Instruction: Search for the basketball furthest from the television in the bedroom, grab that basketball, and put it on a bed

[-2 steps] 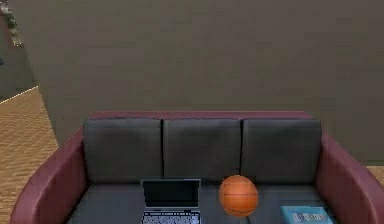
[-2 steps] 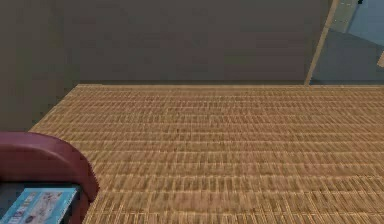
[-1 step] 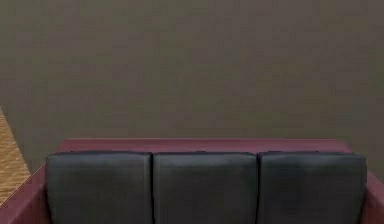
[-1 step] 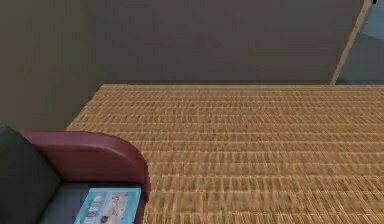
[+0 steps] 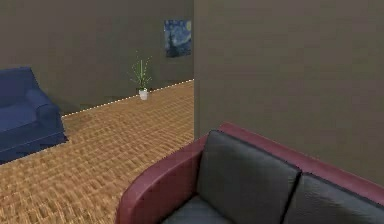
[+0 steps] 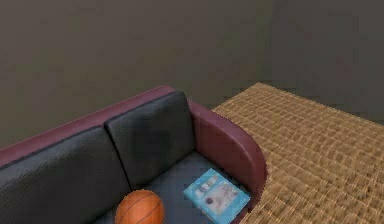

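Blue upholstered armchair (image 5: 25, 112) at the forward view's left, on tan woven carpet (image 5: 110, 150). Right of it, small green plant in a white pot (image 5: 141, 80) at the foot of the grey wall (image 5: 80, 40), then a blue framed painting (image 5: 179, 38) higher up. Bottom right: maroon-framed sofa with dark grey cushions (image 5: 250, 180). Arm side view: same sofa, orange basketball (image 6: 139, 208) sitting on its seat at the bottom edge. Right of the ball, near but apart, a light blue flat book (image 6: 216, 193) lies by the sofa's rounded end. Gripper fingers' state: cannot tell.
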